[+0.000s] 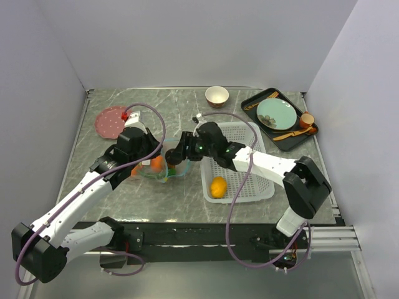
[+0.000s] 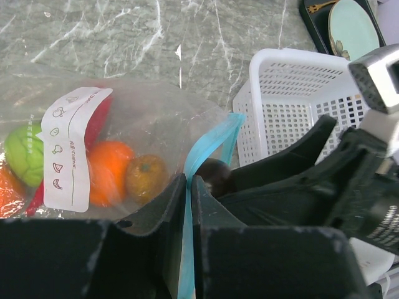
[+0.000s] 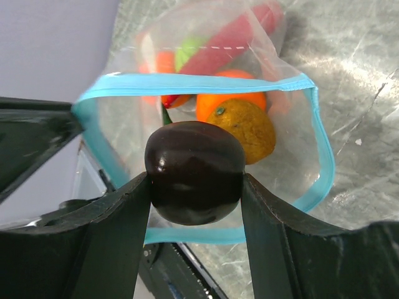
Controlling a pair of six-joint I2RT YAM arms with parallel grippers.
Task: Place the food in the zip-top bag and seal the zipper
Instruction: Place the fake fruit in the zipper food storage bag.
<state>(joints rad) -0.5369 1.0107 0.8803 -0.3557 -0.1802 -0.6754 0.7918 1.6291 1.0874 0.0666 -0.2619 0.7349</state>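
The right claw [image 3: 194, 187] grasps the dark round fruit [image 3: 194, 163], its two fingers pressed against the fruit's sides. Straight ahead of this claw the zip-top bag [image 2: 156, 118] gapes open, and in the right wrist view the teal zipper [image 3: 206, 83] loops right around the held fruit. The left claw [image 2: 189, 187] is clenched on the zipper strip at the bag's mouth, pinching the edge between its fingers. The rest of the bag lies ahead of it and to its left on the marbled surface [image 2: 124, 37]. Inside the bag, beyond both claws, sit an orange [image 2: 107, 171], a brown fruit [image 2: 146, 177], a green apple [image 2: 25, 152] and a red chili [image 2: 95, 121]. Behind the right claw, a yellow fruit [image 1: 217, 187] lies in the white basket [image 1: 249, 134].
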